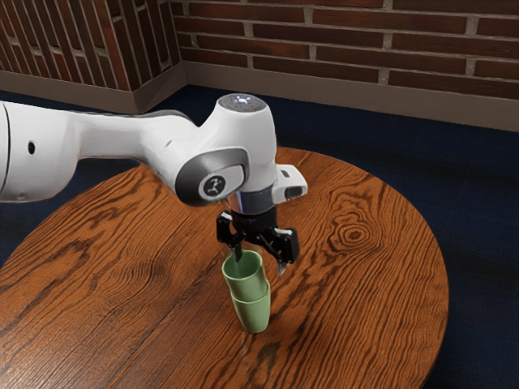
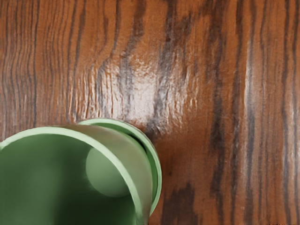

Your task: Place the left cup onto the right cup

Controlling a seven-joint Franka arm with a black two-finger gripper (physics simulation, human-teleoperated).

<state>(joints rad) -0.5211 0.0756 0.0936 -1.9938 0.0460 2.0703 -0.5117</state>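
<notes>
The upper cup [image 1: 245,277], pale green, sits nested in the mouth of the lower cup [image 1: 254,314] of the same green, so the two make one short stack. The stack stands on the tabletop [image 1: 365,243] near the middle, somewhat toward the near edge. The upper one leans slightly toward the exterior view's left, so its rim is not quite square over the lower one.

From the wrist view the upper cup [image 2: 42,187] opens wide just under the hand. A thin crescent of the lower cup [image 2: 156,168] shows past its wall, and bare wood grain of the tabletop [image 2: 211,70] lies beyond.

Open wood surrounds the stack on every side. The round edge lies well apart on the exterior view's right and nearer along the front.

The claw [image 1: 259,258] hangs directly over the stack, fingers pointing down and spread wide. One finger dips at the upper cup's rim on the exterior view's left side. The other stands clear of the cup wall on the right, so nothing is gripped.

The white arm [image 1: 122,154] comes in from the exterior view's left, running nearly level above the tabletop, then bends at the wrist to drop straight down. Behind are a brick wall [image 1: 365,40] and a dark blue floor [image 1: 454,162].
</notes>
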